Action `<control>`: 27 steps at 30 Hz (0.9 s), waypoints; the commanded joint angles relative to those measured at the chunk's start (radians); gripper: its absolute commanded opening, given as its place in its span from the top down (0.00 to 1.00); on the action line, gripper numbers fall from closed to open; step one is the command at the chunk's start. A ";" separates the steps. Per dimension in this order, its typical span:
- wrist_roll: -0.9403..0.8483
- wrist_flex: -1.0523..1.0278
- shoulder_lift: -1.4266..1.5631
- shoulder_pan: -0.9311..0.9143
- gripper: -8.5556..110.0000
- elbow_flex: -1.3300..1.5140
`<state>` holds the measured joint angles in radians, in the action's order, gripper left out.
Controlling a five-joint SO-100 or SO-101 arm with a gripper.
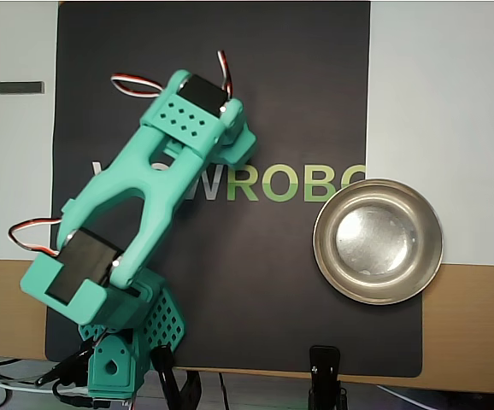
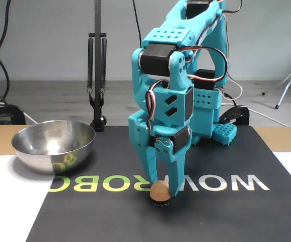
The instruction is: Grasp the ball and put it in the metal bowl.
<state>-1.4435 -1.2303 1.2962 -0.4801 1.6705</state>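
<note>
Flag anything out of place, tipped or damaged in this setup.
Nothing stands out. The metal bowl sits upright and empty at the mat's edge, and the ball rests on a small dark stand between the gripper's fingers.

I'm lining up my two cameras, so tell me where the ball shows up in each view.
Overhead view: the ball is not visible; the teal arm covers the spot on the mat where it would be.
Fixed view: the ball sits low, just right of centre, on a small dark base between the pincer tips.
Shared landmark: the metal bowl, right of the arm overhead, left of it in the fixed view.
</note>
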 commanded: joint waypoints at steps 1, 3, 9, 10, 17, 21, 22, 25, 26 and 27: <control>0.003 0.005 0.003 0.003 0.51 -0.032; 0.003 0.006 0.003 0.003 0.51 -0.032; 0.003 0.006 0.003 0.003 0.51 -0.032; 0.003 0.006 0.003 0.003 0.51 -0.032; 0.003 0.006 0.003 0.000 0.52 -0.032; 0.003 0.006 0.003 0.000 0.52 -0.032; 0.003 0.006 0.003 -0.002 0.52 -0.032; 0.003 0.006 0.003 -0.002 0.55 -0.032; 0.003 0.006 0.003 -0.002 0.57 -0.032; 0.003 0.006 0.003 -0.002 0.57 -0.032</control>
<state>-1.4435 -1.2303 1.2962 -0.4832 1.6705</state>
